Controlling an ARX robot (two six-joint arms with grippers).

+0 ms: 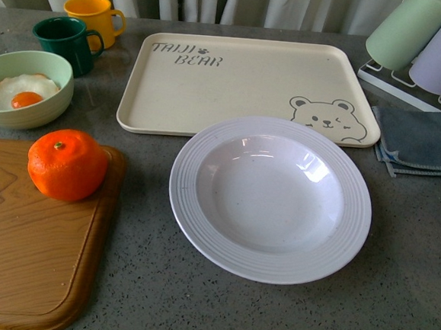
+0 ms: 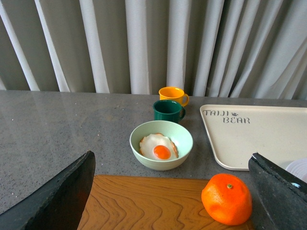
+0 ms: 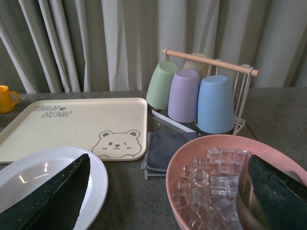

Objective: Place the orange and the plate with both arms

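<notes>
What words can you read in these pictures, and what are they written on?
"TAIJI BEAR", with a little paw print beside it: on the cream tray, near its far left corner.
No other writing shows anywhere; the tray also has a winking bear face drawn on it.

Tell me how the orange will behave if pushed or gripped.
The orange is round, so a nudge would likely roll it. It sits near the edge of the board, so it could roll off. Its dimpled skin probably grips well.

The left gripper point(image 2: 171, 158) has two wide black fingers point(image 2: 53, 201) with a rough, speckled skin. The right gripper point(image 3: 169, 157) has the same fingers point(image 3: 48, 201).
</notes>
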